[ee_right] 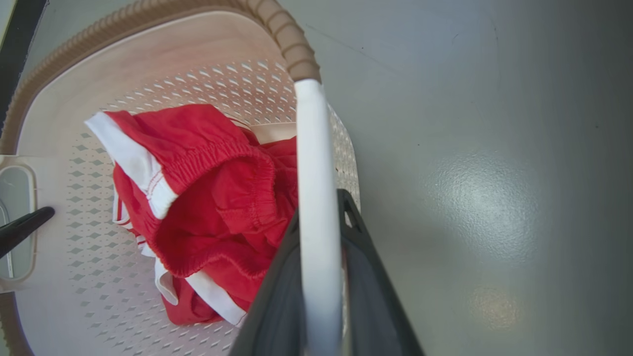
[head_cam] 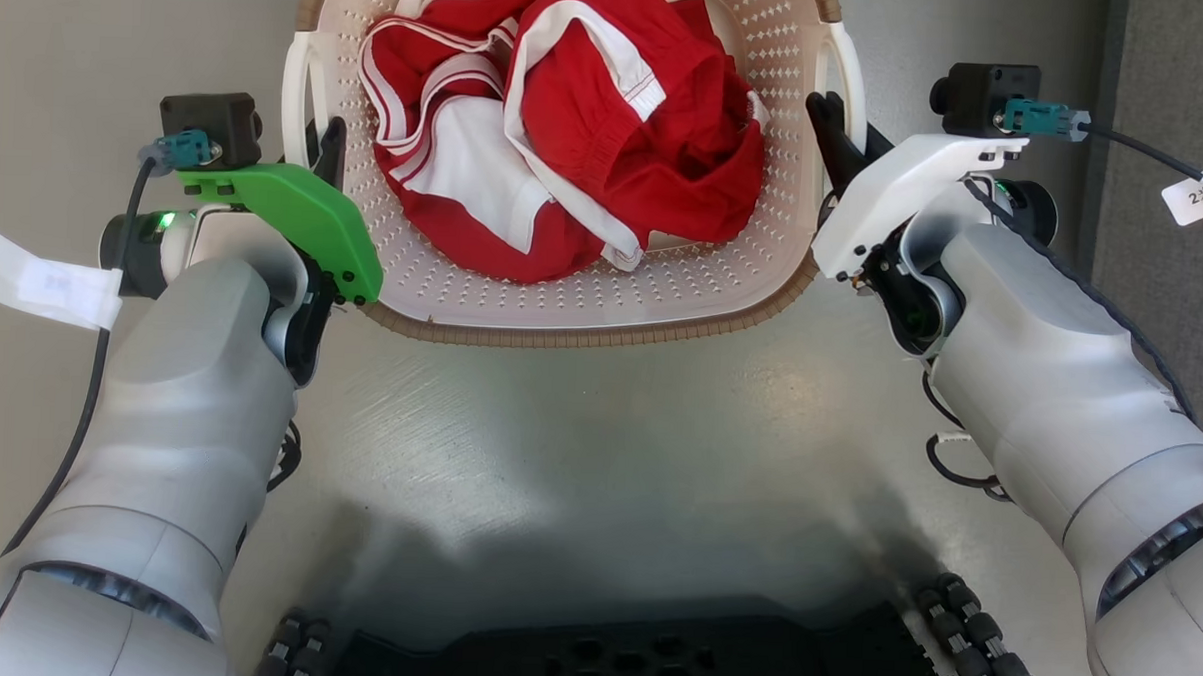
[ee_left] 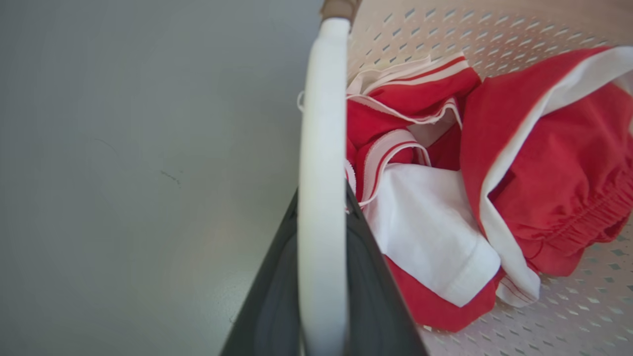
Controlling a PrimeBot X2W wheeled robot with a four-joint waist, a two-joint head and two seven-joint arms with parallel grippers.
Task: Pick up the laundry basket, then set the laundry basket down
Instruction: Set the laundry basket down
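Right now both arms are flanking the laundry basket (head_cam: 583,299). The left gripper (head_cam: 325,148) is clamping the left handle (head_cam: 292,92) and the right gripper (head_cam: 831,126) the right handle (head_cam: 853,72), prob. for a level two-sided lift. The basket is sitting centred ahead of the robot w/ red-and-white clothes (head_cam: 569,127) inside. Can't tell if it's off the grey floor (head_cam: 557,457).

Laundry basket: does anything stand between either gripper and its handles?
Nothing visible does. The left gripper has its fingers closed on either side of the white left handle, and the right gripper likewise on the right handle. The red and white clothes lie inside the laundry basket.
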